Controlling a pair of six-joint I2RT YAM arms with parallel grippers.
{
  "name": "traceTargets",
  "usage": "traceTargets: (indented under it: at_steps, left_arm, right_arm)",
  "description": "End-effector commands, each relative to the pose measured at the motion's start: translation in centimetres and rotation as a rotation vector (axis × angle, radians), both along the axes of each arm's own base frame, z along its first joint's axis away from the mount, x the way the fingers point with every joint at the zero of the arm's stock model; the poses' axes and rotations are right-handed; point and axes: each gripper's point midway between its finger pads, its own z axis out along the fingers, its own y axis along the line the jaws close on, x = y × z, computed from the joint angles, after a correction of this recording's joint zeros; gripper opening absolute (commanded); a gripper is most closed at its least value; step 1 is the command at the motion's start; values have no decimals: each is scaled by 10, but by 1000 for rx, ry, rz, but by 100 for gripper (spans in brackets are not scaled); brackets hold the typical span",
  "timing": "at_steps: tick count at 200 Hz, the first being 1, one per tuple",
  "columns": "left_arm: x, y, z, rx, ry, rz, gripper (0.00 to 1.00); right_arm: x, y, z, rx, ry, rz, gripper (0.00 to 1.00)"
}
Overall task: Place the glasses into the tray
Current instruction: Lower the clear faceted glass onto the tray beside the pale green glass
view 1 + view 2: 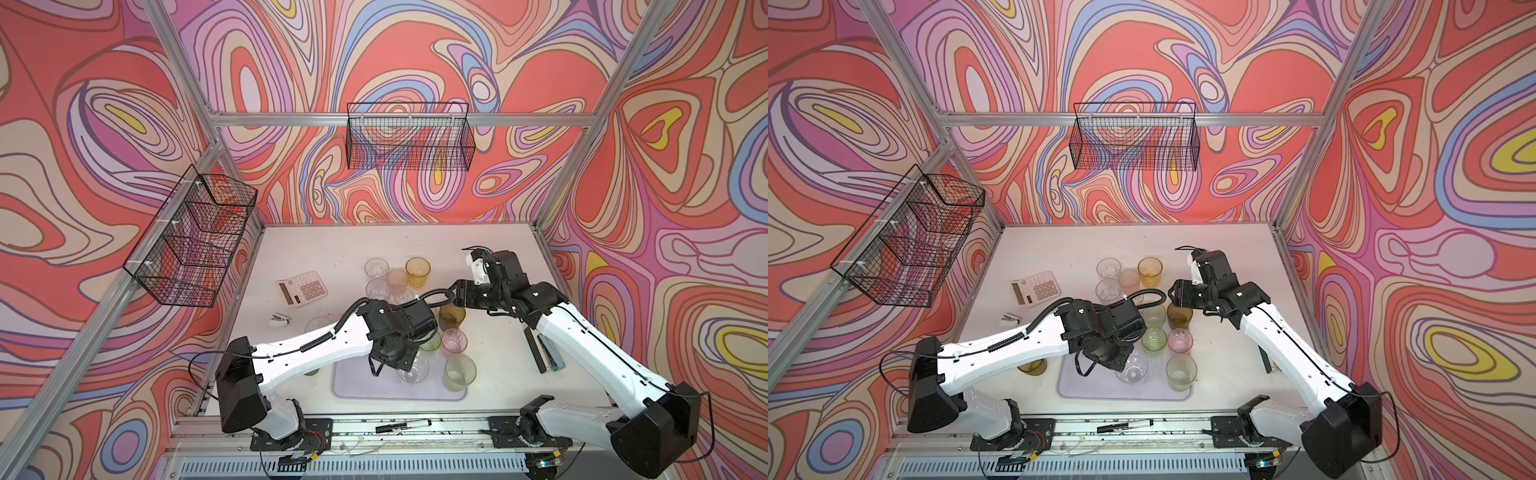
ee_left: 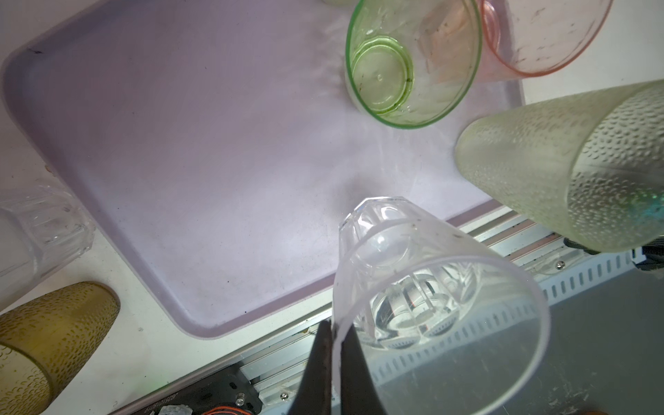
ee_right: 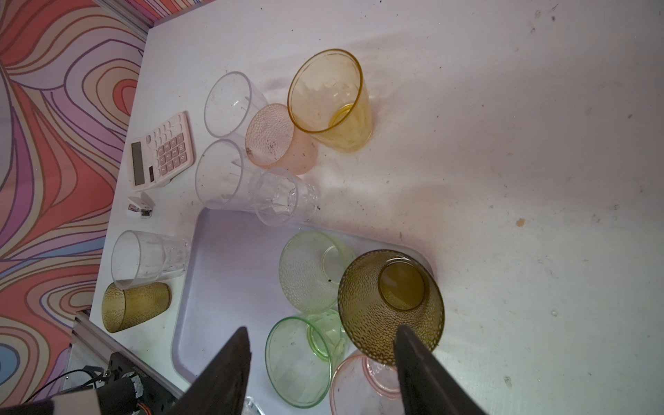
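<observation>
- Grippers?
- L gripper (image 2: 332, 336) pinches rim of clear faceted tumbler (image 2: 431, 287), base at near edge of pale lavender rectangular tray (image 2: 179, 143). R gripper (image 3: 323, 332) spread; olive-brown dimpled tumbler (image 3: 373, 316) beside one finger, tray corner.

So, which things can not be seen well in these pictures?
Left gripper's fingers: covered by the left arm in both top views.
Clear glass: the left wrist view does not show whether its base touches the tray.
Olive-brown glass left of the tray: partly under that arm in both top views.
Pink glass: cut off by the right wrist view's edge.
</observation>
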Motion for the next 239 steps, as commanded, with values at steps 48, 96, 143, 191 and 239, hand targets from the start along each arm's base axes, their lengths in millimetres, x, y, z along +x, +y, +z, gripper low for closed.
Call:
traceTargets:
  at_steps: [48,96,143,191,239]
  left_arm:
    - [0,-26,-8,-6,2,-3,0]
    - [0,-35,-15,-15,15,-7,0]
    - [2,-42,-22,-23,17,-6,0]
    - [0,-47,-30,-18,44,-16,0]
    - [-1,-52,-37,-20,59,-19,0]
  right_arm:
    - [-9,-14,4,2,-9,1,66]
    - [-14,-19,2,-1,-11,-5,67]
    - [-18,-19,1,4,-7,-1,67]
    - [-20,-21,1,1,-11,-3,67]
    - [-22,-21,-2,1,-1,-1,67]
